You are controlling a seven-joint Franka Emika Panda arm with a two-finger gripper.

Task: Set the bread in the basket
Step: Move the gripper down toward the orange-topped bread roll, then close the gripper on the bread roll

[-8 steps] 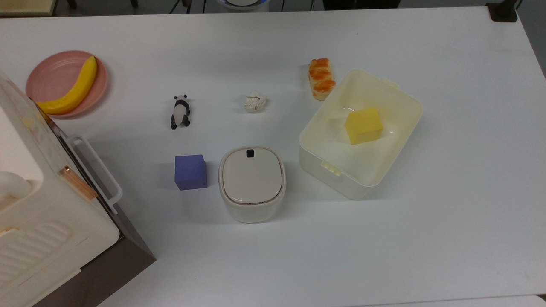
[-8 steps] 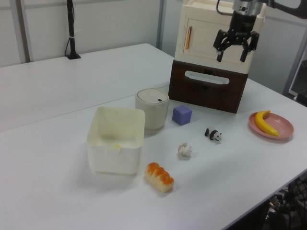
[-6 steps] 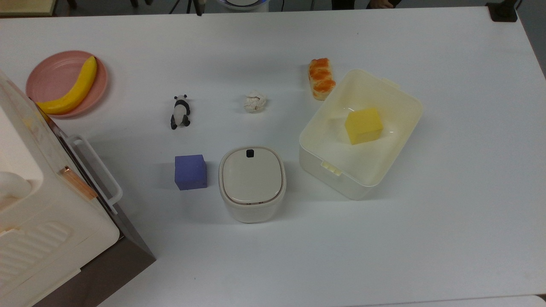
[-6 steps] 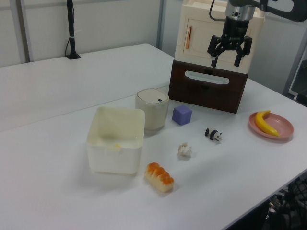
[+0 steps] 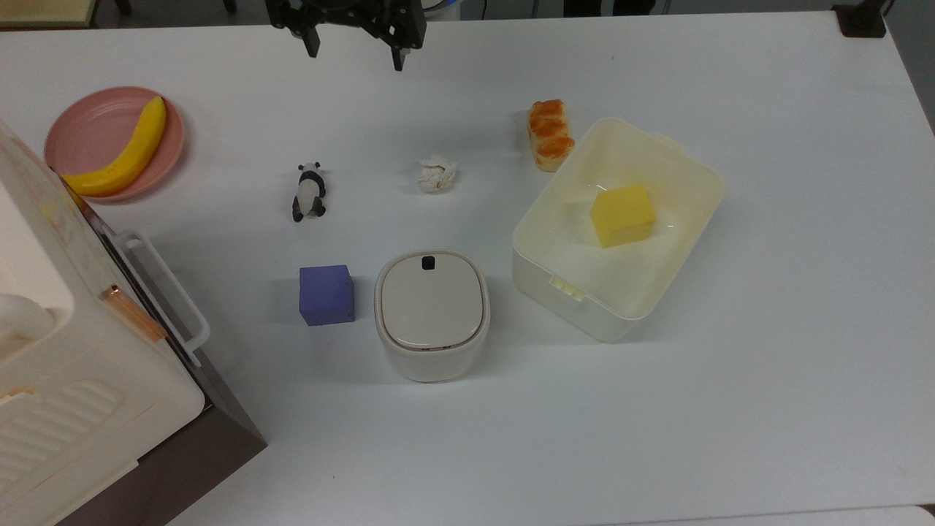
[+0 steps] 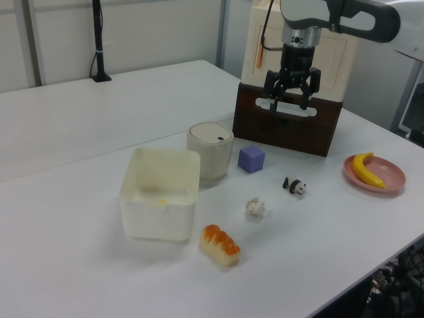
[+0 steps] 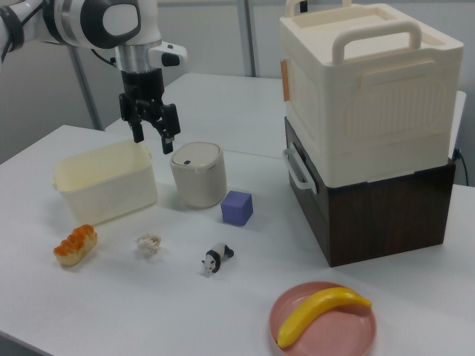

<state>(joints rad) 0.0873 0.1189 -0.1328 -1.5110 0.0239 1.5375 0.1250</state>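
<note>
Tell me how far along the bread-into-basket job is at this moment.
Nothing is done yet: the bread lies on the table just outside the basket, which holds a yellow cube. In hand: nothing; the gripper hangs open and empty above the table's far edge in the top view. Left: reach the bread, grasp it, lift it and release it in the basket.

Glazed bread [image 5: 550, 134] lies flat, just beside the open cream basket [image 5: 687, 164].
</note>
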